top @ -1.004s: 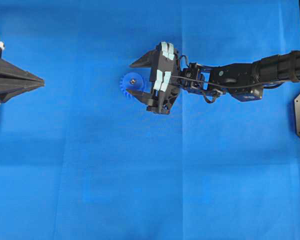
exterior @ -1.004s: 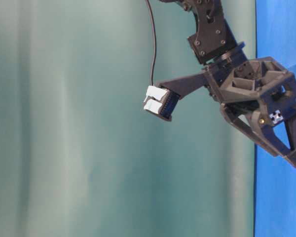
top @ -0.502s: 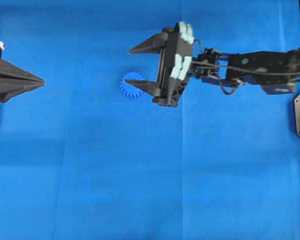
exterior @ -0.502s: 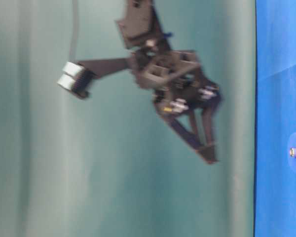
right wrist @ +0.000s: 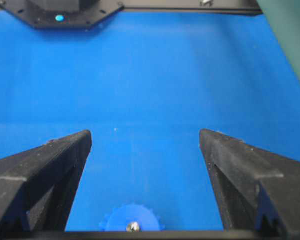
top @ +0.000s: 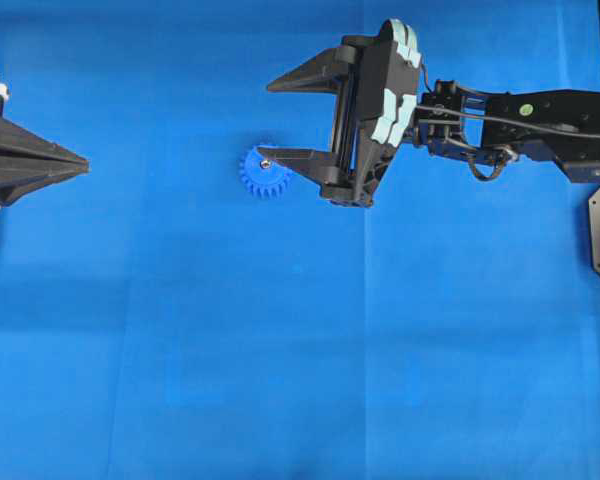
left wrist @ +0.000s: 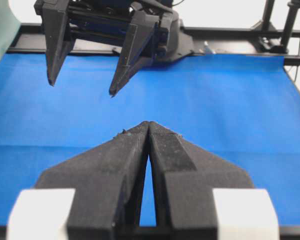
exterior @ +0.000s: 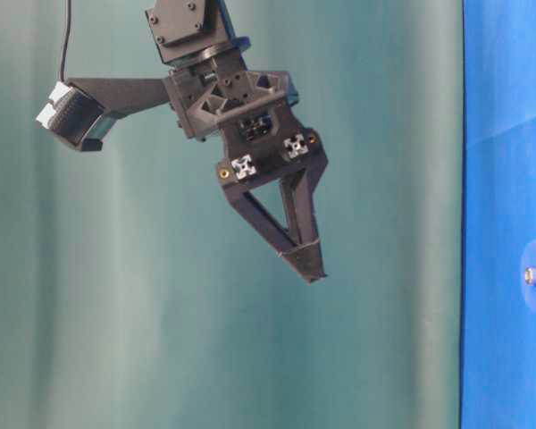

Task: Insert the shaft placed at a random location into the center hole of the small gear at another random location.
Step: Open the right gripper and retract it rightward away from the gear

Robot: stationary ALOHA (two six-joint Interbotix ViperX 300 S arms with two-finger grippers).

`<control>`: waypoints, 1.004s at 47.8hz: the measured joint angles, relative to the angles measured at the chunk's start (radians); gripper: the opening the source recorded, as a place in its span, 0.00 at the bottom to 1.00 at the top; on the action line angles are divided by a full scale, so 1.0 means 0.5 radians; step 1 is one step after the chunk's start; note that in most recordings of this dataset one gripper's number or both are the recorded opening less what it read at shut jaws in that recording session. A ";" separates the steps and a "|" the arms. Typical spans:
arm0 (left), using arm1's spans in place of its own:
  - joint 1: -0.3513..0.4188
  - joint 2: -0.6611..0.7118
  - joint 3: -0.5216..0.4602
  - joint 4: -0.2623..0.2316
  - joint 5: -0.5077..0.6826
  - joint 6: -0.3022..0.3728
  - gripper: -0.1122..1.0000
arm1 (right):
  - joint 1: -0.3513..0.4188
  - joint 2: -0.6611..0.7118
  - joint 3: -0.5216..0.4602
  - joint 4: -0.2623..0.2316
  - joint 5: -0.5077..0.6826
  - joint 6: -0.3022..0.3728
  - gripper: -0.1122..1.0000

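Standing in the gear (top: pixel 264 175), one shaft (top: pixel 265 161) fills its hole, on the blue worktop (top: pixel 280 350) | task looks done, only pulling clear left | right claw (top: pixel 277 118) gapes wide, empty, raised off the gear | left claw (top: pixel 80 164) pressed closed, empty, far left | count: one gear, one shaft, two claws

No readable text, labels, brands or numbers appear in any view.

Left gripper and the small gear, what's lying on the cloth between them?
Nothing: overhead, only bare blue cloth lies between the left gripper and the small gear.
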 measured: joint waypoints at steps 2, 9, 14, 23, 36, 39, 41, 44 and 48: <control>0.000 0.000 0.000 0.000 0.000 0.000 0.10 | 0.003 -0.012 0.018 0.000 0.000 0.000 0.80; -0.003 0.000 0.000 0.000 0.003 0.000 0.10 | 0.006 -0.095 0.117 0.000 0.000 0.012 0.80; 0.000 -0.003 0.000 0.000 0.003 0.000 0.10 | 0.009 -0.187 0.202 0.000 0.000 0.015 0.80; 0.000 -0.003 0.000 0.000 0.000 0.000 0.10 | 0.021 -0.374 0.374 0.006 0.003 0.021 0.79; 0.000 -0.006 0.000 -0.003 0.000 0.000 0.10 | 0.037 -0.611 0.561 0.006 0.095 0.049 0.79; 0.000 -0.006 0.000 0.000 0.003 0.000 0.10 | 0.037 -0.647 0.580 0.006 0.123 0.052 0.79; 0.000 -0.003 0.000 -0.003 0.003 0.000 0.10 | 0.040 -0.669 0.592 0.006 0.135 0.052 0.79; 0.000 -0.006 0.000 -0.003 0.003 0.000 0.10 | 0.040 -0.687 0.604 0.006 0.147 0.049 0.79; 0.000 -0.006 0.000 0.000 0.000 0.000 0.10 | 0.040 -0.703 0.607 0.006 0.160 0.052 0.79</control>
